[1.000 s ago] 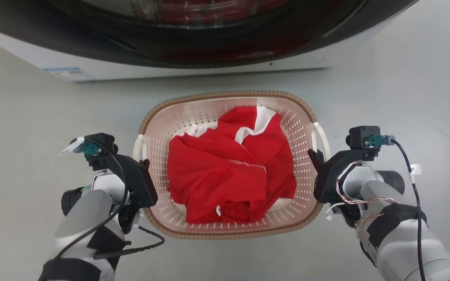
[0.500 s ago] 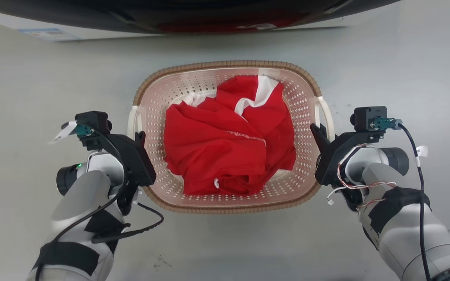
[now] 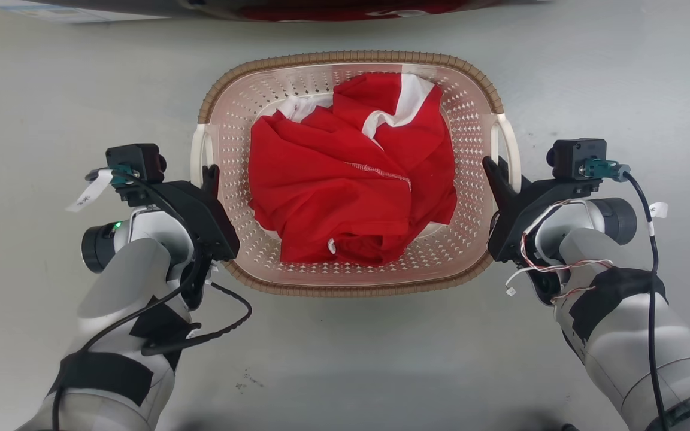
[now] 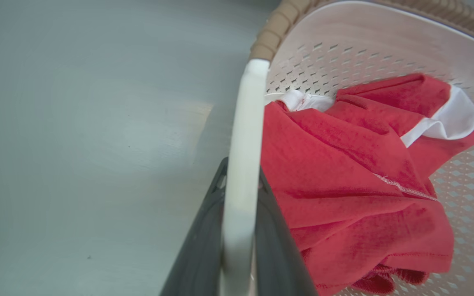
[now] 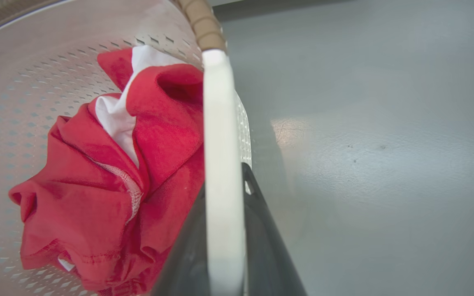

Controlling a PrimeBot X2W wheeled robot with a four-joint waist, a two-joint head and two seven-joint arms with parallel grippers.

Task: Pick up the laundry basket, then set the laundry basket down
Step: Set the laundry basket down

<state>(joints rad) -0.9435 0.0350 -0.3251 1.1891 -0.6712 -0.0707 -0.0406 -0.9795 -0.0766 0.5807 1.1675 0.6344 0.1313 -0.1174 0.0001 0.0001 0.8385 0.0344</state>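
The left gripper (image 3: pixel 210 175) and right gripper (image 3: pixel 492 169) close their fingers on the basket's (image 3: pixel 345 58) handles (image 3: pixel 197 149). It looks like the setting-down step. Next, both grippers should let go of the handles.

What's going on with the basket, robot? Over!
Both clamped: left tool on left handle, right tool on right handle. Red garment in laundry basket. Washing machine just beyond.
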